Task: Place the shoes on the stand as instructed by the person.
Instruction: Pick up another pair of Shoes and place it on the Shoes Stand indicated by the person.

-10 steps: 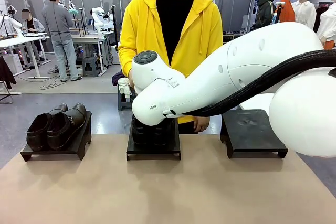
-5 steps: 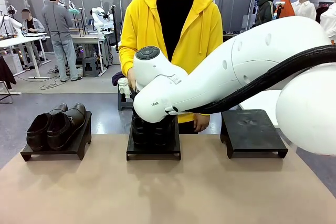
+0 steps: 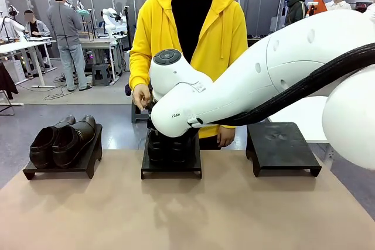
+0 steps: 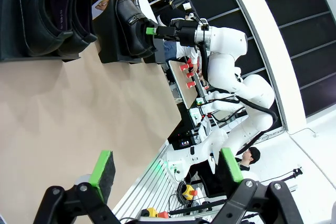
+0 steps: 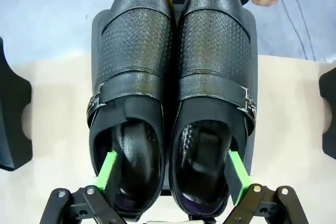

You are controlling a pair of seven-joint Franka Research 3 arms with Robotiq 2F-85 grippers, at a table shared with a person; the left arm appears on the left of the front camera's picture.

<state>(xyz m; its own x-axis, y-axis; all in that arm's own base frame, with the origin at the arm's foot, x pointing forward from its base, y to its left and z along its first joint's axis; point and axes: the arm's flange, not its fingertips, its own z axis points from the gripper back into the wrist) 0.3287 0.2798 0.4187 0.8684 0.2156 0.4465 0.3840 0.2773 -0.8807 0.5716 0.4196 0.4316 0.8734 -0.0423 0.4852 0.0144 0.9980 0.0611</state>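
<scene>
Front cam: right arm (image 3: pixel 252 86) hides most of the black shoes (image 5: pixel 173 93) on the middle stand (image 3: pixel 171 165). Right gripper (image 5: pixel 172 178) above the heels, fingers apart, one in each shoe opening; grip on them unclear. Left gripper (image 4: pixel 165 169) apart, empty. Black shoes (image 3: pixel 61 139) on left stand (image 3: pixel 58 168).

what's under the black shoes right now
A black stand on the tan table carries the black shoes. Its rim shows around them; the surface under the soles is covered. The right gripper straddles their heels.
</scene>
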